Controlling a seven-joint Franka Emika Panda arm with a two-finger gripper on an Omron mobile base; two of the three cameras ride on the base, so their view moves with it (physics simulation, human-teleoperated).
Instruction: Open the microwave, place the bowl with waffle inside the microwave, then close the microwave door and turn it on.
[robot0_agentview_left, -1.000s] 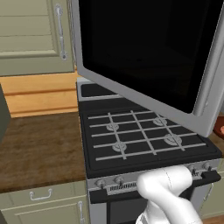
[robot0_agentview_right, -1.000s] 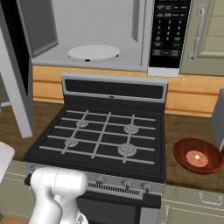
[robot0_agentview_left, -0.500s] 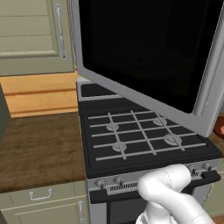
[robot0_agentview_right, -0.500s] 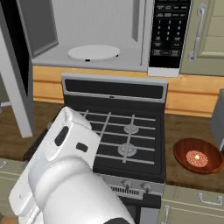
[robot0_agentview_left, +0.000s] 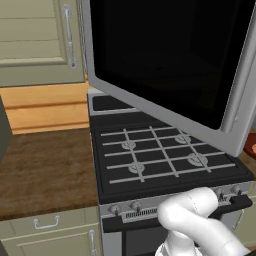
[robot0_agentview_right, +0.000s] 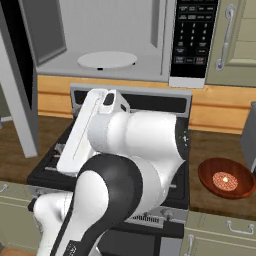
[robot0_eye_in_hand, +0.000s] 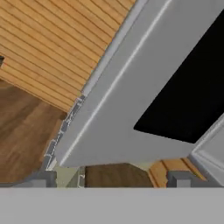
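Microwave door swung wide open, bowl on the counter right of the stove

Hand view: gripper tips spread apart, nothing between them, close under the door's silver frame and black glass. Right base view: arm bulks up front over the stove; bowl w/ waffle sits past it; further back the microwave cavity w/ white turntable, button panel at right. Left base view: door glass overhangs the burners; wood counter at left, beige cabinets behind
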